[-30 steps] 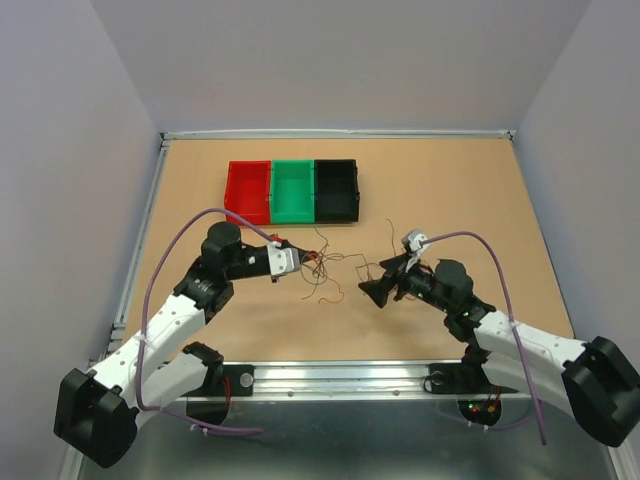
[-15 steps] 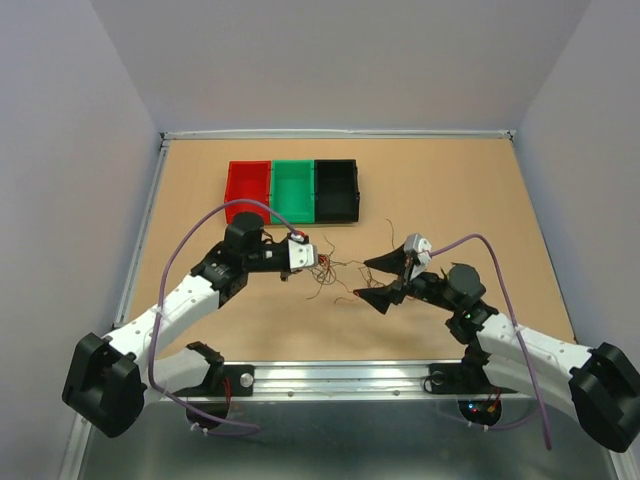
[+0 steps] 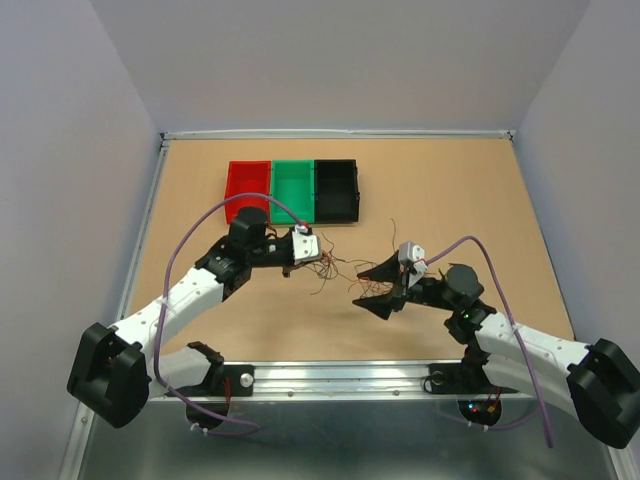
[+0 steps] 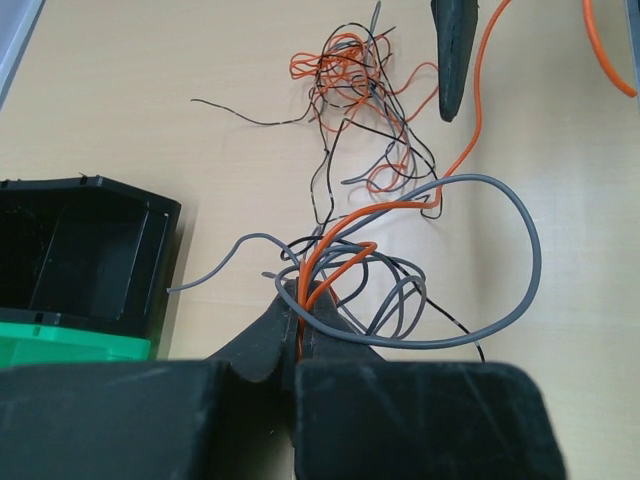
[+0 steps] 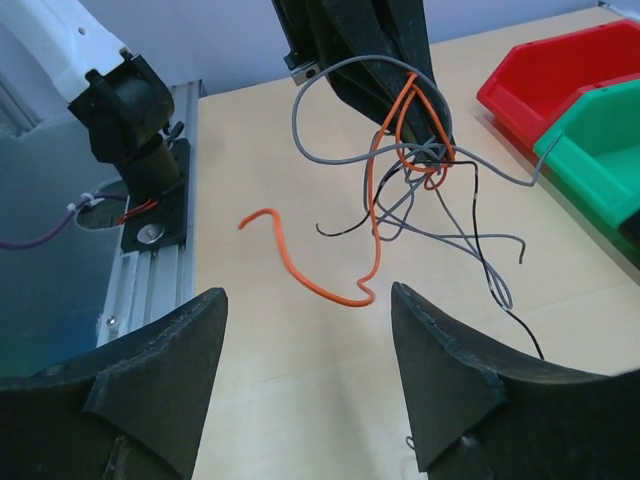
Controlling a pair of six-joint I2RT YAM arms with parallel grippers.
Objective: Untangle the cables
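Table [image 3: 460, 190]: tan board. The black bin [image 3: 337, 213] is taken as landmark; it sits at the right end of a three-bin row.
Black bin: no wire is seen inside it in the top view. The green bin [image 3: 292, 213] and the red bin [image 3: 247, 205] to its left are also judged bare of wire.
Right gripper [image 3: 372, 285]: held to the near right of the black bin, well apart from it. Jaws are spread wide, nothing is gripped, and the fingers are aimed at the wires.
Left gripper [image 3: 320, 258]: held just on the near side of the black bin, off its left corner. Jaws are pinched tight on the cables [image 3: 330, 268].
Cables: found on the near side of the black bin, between the two grippers. Orange, grey and black strands are seen crossed over one another.
Held bunch [image 4: 400, 290]: grey loops and orange wire are clamped at the left fingertips, and are judged lifted off the board from the right wrist view.
Loose knot [image 4: 345, 75]: seen farther from the black bin than the held bunch, toward the right gripper. Orange and black are densely threaded.
Orange strand [image 5: 330, 290]: one end is hung free and the other is run into the pinch.
Done: judged very little. One bunch is gripped, but no strand is laid out alone.
Left: nearly everything. A second hold is needed, the knot is to be pulled apart, and the strands are to be separated.
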